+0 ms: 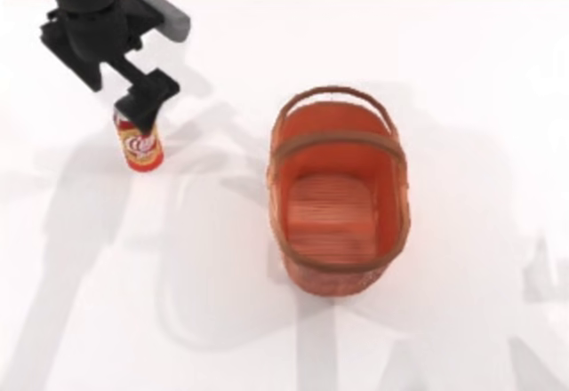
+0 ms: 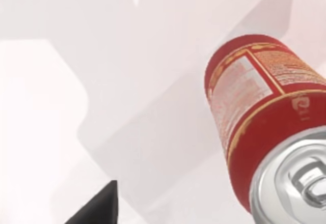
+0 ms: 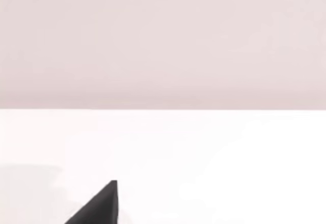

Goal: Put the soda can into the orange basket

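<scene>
The soda can (image 1: 141, 147), red with a yellow-gold band and a white swirl, stands upright on the table at the left. My left gripper (image 1: 142, 105) hovers over the can's far top edge and is open, holding nothing. In the left wrist view the can (image 2: 260, 117) fills one side with its silver top close to the camera, and one dark fingertip (image 2: 102, 206) shows apart from it. The orange basket (image 1: 338, 191) stands upright in the middle of the table, to the right of the can, its brown handle (image 1: 336, 140) arching across it. My right arm is out of the top view.
White tabletop lies all round the can and basket, crossed by grey arm shadows. The basket's slatted bottom (image 1: 322, 222) has nothing on it. The right wrist view shows one dark fingertip (image 3: 104, 206) over bare table and a pale back wall.
</scene>
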